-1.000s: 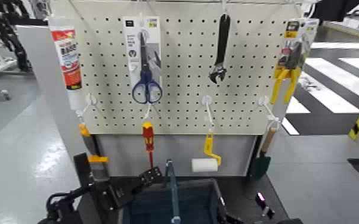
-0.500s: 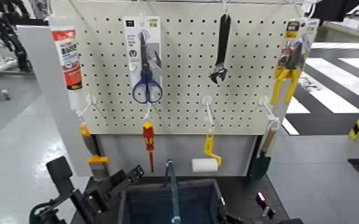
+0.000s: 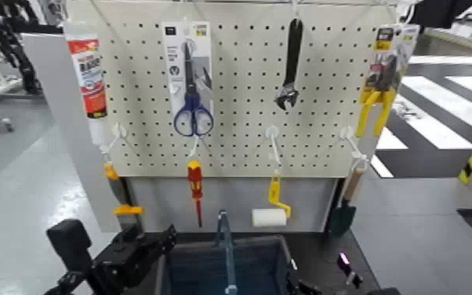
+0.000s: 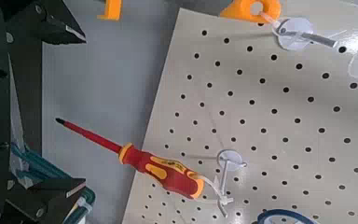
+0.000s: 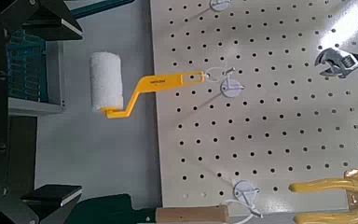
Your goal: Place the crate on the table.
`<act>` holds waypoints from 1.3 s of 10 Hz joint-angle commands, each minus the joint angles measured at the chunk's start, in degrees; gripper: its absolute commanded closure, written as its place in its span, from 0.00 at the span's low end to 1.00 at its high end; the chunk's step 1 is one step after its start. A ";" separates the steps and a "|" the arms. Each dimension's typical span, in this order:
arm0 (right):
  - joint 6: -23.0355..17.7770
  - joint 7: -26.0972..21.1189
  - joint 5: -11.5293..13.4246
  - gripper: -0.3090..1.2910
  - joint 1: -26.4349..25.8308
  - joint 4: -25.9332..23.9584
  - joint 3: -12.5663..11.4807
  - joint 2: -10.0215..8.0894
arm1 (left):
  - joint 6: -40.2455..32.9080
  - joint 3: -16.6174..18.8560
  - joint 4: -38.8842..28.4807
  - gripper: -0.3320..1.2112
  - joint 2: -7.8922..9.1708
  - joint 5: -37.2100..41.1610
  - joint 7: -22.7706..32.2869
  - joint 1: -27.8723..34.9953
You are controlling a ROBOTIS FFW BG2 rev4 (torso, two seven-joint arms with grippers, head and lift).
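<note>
The crate sits on the black table, with the spread left gripper near its left side, the spread right gripper near its right.

Beyond the left pincer, the glossy grey floor was brightened by reflected light, while farther right dark paving was crossed by white stripes.

"BASIC" on the white-red tube
</note>
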 commanded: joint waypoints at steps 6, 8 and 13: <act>-0.62 0.17 -0.50 0.28 0.00 0.27 -0.21 -0.26 | -22.31 -2.78 2.88 0.28 -2.08 -18.85 7.41 6.03; -0.62 0.17 -0.59 0.28 -0.09 0.36 -0.21 -0.35 | -23.54 -3.58 3.06 0.28 -1.90 -19.03 8.73 6.65; -0.71 0.17 -0.77 0.28 -0.09 0.36 -0.21 -0.35 | -26.53 -4.98 4.11 0.27 -1.81 -19.29 11.37 7.26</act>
